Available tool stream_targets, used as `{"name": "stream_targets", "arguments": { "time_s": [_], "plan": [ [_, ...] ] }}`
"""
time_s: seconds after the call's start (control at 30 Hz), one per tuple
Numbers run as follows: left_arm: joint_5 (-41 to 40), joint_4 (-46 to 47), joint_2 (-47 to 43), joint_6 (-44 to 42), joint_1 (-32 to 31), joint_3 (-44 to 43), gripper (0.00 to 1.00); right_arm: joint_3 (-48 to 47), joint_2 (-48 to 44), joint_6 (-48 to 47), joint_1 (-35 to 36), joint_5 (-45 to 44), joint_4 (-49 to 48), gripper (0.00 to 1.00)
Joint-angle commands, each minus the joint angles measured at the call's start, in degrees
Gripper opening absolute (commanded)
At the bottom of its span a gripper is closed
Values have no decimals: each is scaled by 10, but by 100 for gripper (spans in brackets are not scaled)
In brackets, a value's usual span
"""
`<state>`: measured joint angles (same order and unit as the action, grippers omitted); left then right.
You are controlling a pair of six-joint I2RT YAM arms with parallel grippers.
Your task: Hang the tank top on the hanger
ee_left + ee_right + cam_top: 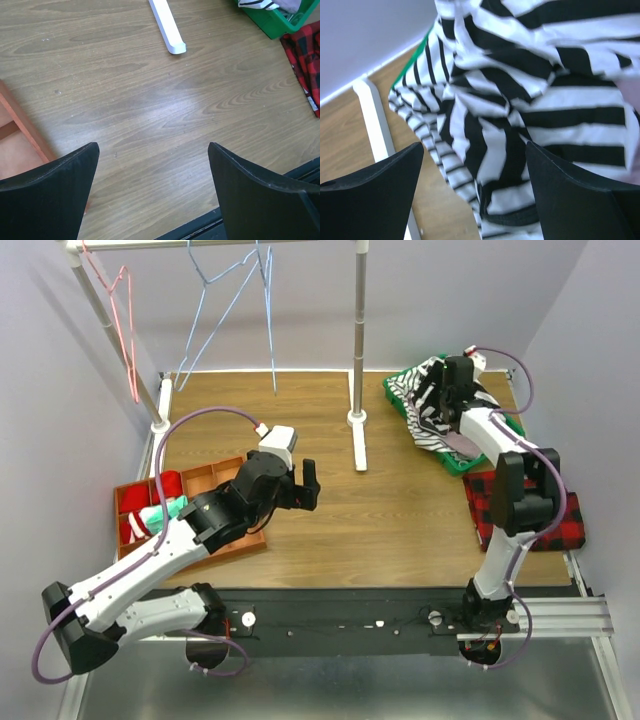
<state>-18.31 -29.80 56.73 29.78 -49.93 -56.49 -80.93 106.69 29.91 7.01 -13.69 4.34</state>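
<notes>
Striped black-and-white tank top (425, 410) lies bunched in the green bin (462, 466) at far right, not lifted. Right gripper (472, 150) hovers right over it, jaws wide, nothing between them, no cloth pinched yet. Left gripper (152, 150) is wide too and empty, above the bare wooden table (150, 100), left of centre. Light-blue hanger (205, 282) hangs on the rail (200, 244) at the back left, well apart from the top. Task barely begun: grasp, carry and threading onto the hanger are all left.
</notes>
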Motion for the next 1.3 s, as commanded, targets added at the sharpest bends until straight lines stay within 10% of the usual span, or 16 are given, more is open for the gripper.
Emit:
{"name": "stream_targets", "arguments": {
  "time_s": [0.0,0.27,0.47,1.0,1.27],
  "plan": [
    [6,-23,-18,-14,4,-9,99,-123,93,-10,-6,-46,41,89],
    [-4,-25,-38,-18,7,-1,99,-185,144,-20,-7,-23,81,62],
    [-3,-25,-41,-17,8,0,99,-211,96,-26,-7,-27,121,1],
    [4,4,-32,1,11,-13,99,-511,-30,-26,-10,48,226,1],
    [-23,4,-48,8,14,-23,99,-463,-150,22,-9,195,239,1]
  ]
}}
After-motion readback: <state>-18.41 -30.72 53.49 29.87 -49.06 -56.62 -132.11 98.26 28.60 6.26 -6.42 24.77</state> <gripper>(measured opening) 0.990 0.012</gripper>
